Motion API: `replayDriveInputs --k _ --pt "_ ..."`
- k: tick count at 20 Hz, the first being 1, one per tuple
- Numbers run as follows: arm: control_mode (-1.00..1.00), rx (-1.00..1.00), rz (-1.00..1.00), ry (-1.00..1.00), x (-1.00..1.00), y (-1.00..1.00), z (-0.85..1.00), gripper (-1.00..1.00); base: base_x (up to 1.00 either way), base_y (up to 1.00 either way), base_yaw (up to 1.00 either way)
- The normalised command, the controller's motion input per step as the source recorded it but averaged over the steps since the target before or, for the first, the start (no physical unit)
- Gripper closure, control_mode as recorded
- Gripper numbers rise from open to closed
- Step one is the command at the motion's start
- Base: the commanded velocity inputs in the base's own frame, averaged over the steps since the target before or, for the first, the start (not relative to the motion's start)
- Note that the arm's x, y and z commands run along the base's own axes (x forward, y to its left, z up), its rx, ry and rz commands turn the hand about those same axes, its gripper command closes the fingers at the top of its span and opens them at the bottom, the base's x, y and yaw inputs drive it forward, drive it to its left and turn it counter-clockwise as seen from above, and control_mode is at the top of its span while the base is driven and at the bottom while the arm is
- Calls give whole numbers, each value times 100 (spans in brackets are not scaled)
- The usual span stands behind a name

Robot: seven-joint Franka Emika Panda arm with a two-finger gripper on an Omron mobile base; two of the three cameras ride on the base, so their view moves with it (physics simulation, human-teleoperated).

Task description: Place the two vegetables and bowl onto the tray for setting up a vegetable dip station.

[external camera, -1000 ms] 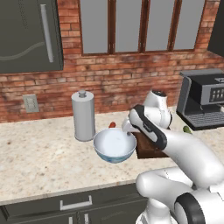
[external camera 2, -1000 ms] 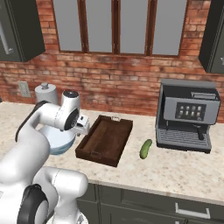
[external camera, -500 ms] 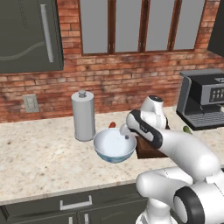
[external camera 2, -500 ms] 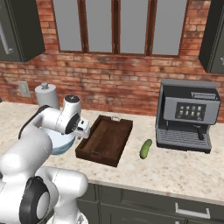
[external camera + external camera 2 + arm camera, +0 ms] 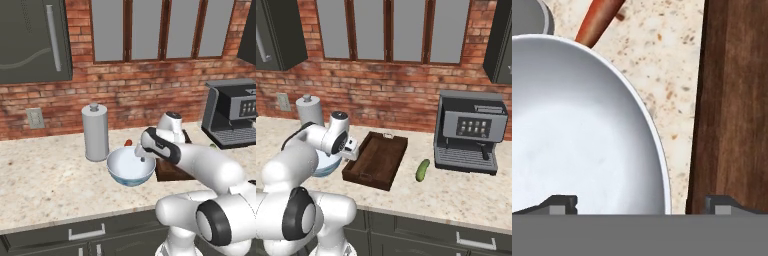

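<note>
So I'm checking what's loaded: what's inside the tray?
The tray shows bare wood; part of its left edge hides behind the gripper. The bowl, carrot and cucumber lie outside.

The arm hides little of the tray (image 5: pixel 172 171); the bowl (image 5: pixel 129 167) covers part of the carrot (image 5: pixel 128 143)

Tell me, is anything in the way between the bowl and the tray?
Nothing visible is. The bowl sits right beside the tray, with just a bare strip of counter between them. The carrot lies off behind the bowl, out of that path.
</note>
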Motion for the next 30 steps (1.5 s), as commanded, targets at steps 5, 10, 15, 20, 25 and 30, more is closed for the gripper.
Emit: replayDriveInputs --k 5,10,15,20,25,30 --pt "-100 0 0 1 6 1 -15 -100 0 0 0" --pt "-100 0 0 0 5 1 -14 -100 0 0 0" --pt "-100 0 0 0 4 3 -13 -100 0 0 0" --pt "-100 0 0 0 3 3 -12 -100 0 0 0" --pt "-100 0 0 0 1 3 -9 -100 0 0 0" --pt "-100 0 0 0 -9 6 -8 100 0 0 0"
